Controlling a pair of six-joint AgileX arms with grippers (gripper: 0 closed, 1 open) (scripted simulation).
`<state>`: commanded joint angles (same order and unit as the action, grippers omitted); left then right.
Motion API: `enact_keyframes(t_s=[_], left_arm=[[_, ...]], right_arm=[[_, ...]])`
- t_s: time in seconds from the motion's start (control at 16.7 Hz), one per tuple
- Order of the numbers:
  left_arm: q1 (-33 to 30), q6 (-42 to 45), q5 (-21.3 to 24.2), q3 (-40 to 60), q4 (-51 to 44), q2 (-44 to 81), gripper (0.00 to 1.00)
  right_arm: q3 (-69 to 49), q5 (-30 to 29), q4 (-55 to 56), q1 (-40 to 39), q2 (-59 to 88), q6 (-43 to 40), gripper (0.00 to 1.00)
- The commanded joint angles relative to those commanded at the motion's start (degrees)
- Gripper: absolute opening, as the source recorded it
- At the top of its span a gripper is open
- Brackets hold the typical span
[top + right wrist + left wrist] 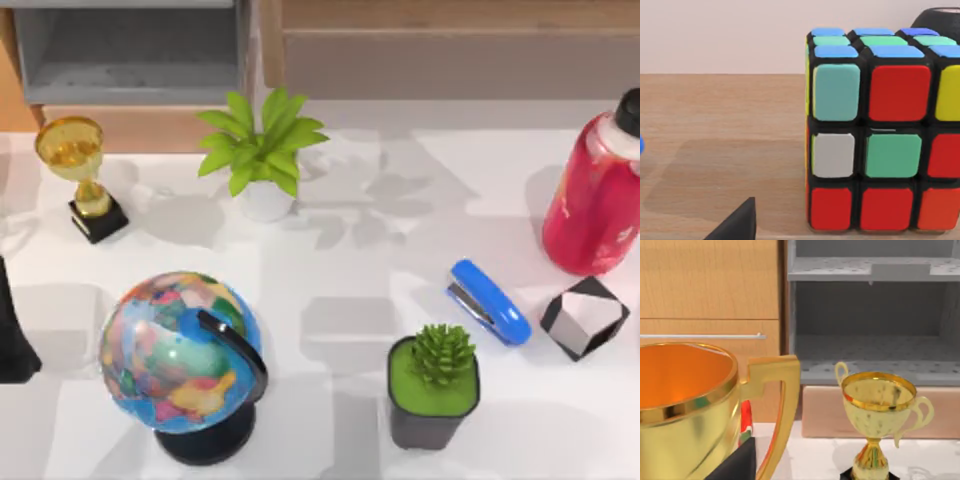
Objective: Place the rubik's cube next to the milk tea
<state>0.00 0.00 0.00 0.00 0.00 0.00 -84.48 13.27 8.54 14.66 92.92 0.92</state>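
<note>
The small rubik's cube with black edges (pixel 585 317) sat on a wooden surface (pixel 330 300), close in front of the right tool (pixel 735 225). In the right wrist view its stickers were coloured. Whether that tool was spread or pressed together could not be told.

The tall translucent red milk tea bottle with a black cap (pixel 598 200) rose on the white counter, and the blue stapler (pixel 488 302) lay just beside a black-and-white block.

The cube looked light, rigid and smooth-faced. Two opposite flat faces at mid-height would likely hold best, since corners would slip.

The left arm (pixel 14 330) waited parked at the counter's left edge.
</note>
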Motion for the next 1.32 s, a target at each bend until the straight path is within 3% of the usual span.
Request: enact_keyframes(t_s=[0.48,0.78,1.32], left_arm=[[0.0,0.0,0.0,0.0,0.0,0.0,1.00],[0.0,0.0,0.0,0.0,0.0,0.0,1.00],[0.0,0.0,0.0,0.0,0.0,0.0,1.00]], right_arm=[[-14.5,-1.7,-1.9,-1.3,12.3,0.0,1.00],[-15.5,-1.9,-2.2,-1.6,13.2,0.0,1.00],[-15.5,-1.9,-2.2,-1.6,13.2,0.0,0.32]])
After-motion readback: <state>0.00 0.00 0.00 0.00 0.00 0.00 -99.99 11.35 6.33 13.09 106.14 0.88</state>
